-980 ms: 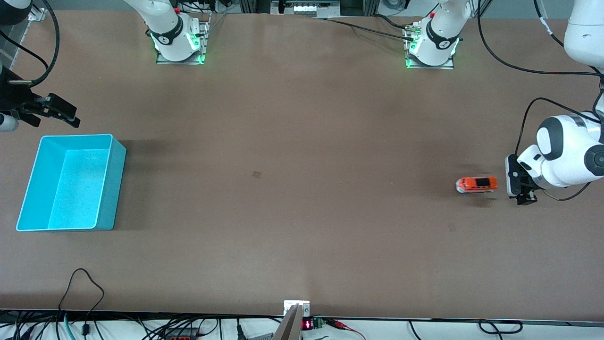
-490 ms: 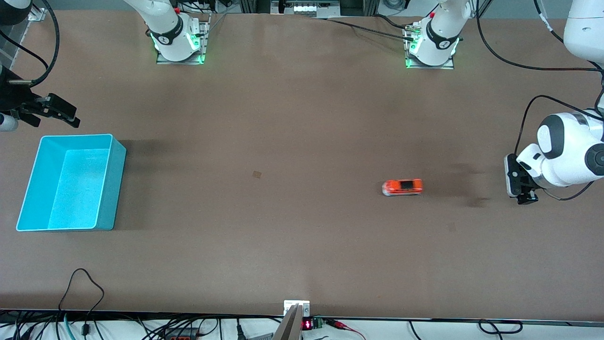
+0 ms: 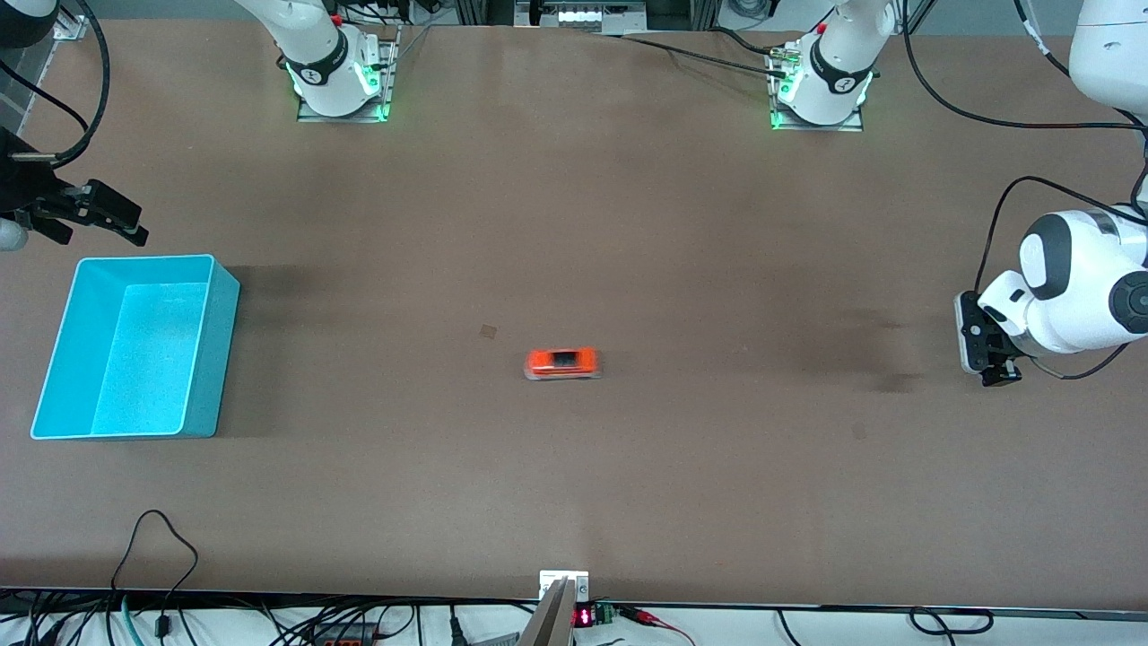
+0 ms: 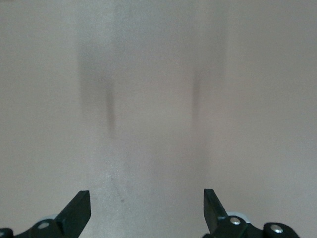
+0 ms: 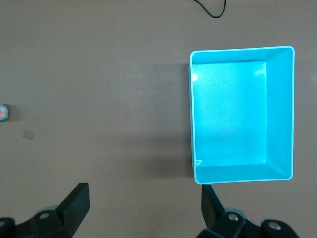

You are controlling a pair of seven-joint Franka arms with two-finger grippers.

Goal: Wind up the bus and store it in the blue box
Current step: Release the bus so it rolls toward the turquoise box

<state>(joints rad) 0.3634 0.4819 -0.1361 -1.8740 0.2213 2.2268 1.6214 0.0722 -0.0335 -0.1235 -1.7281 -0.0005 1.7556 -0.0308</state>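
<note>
Bus (image 3: 562,363) loose mid-table, well apart from blue box (image 3: 199,359). Left gripper (image 3: 987,345), right gripper (image 3: 94,215) both released, empty. Next: grab bus, box it.

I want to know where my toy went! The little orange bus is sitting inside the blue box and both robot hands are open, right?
Not quite. The bus is out on the table, near its middle, not inside the blue box, as the front view shows. Both hands are open.
</note>
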